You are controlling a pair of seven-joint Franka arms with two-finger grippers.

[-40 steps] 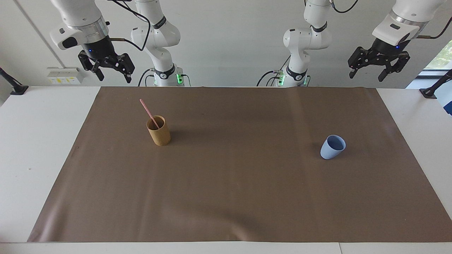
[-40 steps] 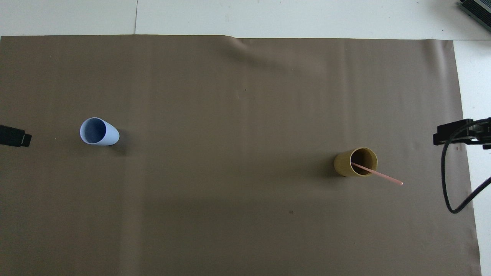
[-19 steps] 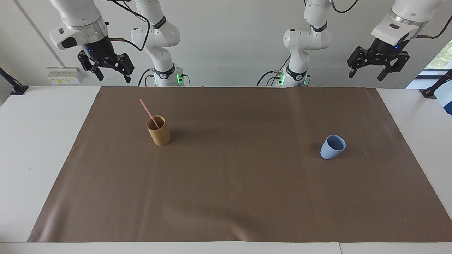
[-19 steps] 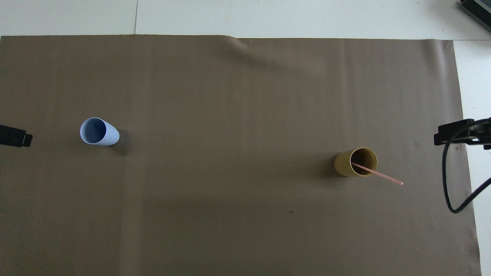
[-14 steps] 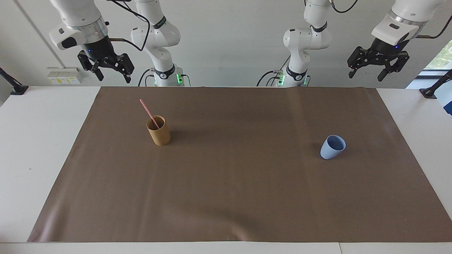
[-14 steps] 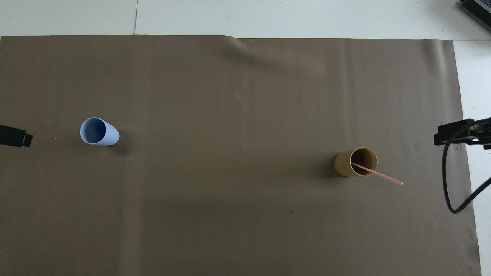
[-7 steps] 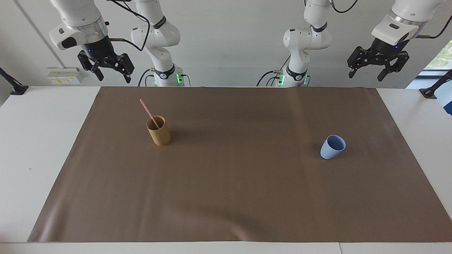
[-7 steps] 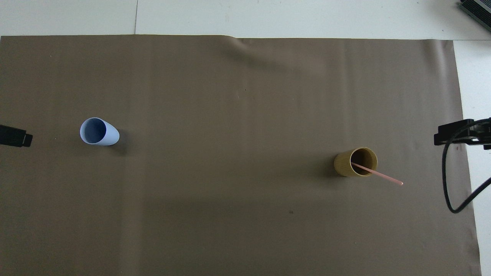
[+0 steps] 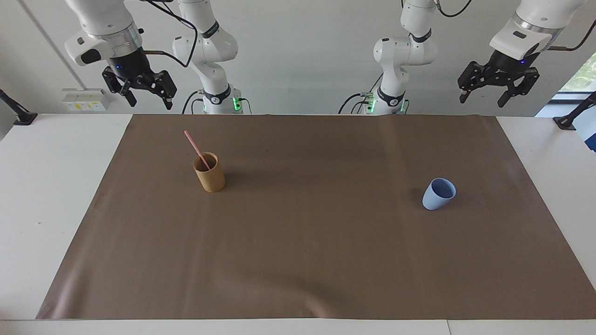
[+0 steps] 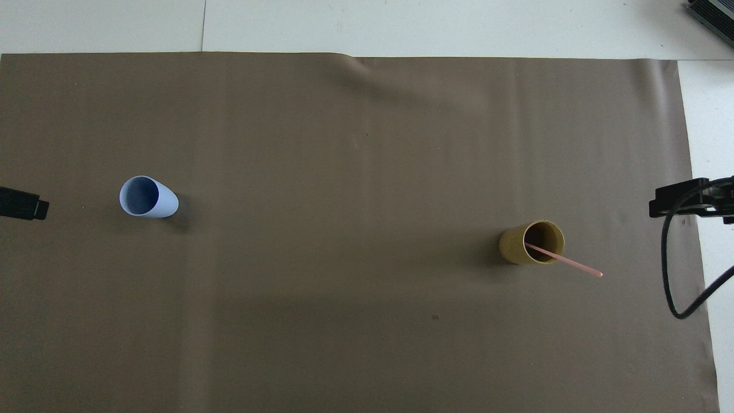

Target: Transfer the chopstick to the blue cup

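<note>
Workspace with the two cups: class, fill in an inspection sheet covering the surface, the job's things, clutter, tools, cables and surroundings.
Surface: brown mat on a white table, slightly rippled.
Job's things: pink chopstick leaning in the tan cup, toward the right arm's end; blue cup upright and empty, toward the left arm's end.
Clutter: nothing seen.
Tools: left tool and right tool both open, raised, waiting, holding nothing.
Cables: black cable hangs by the right arm.
Surroundings: white wall, socket strip.

Tan cup (image 9: 209,178) upright (open-topped) on brown mat (image 9: 316,260)
</note>
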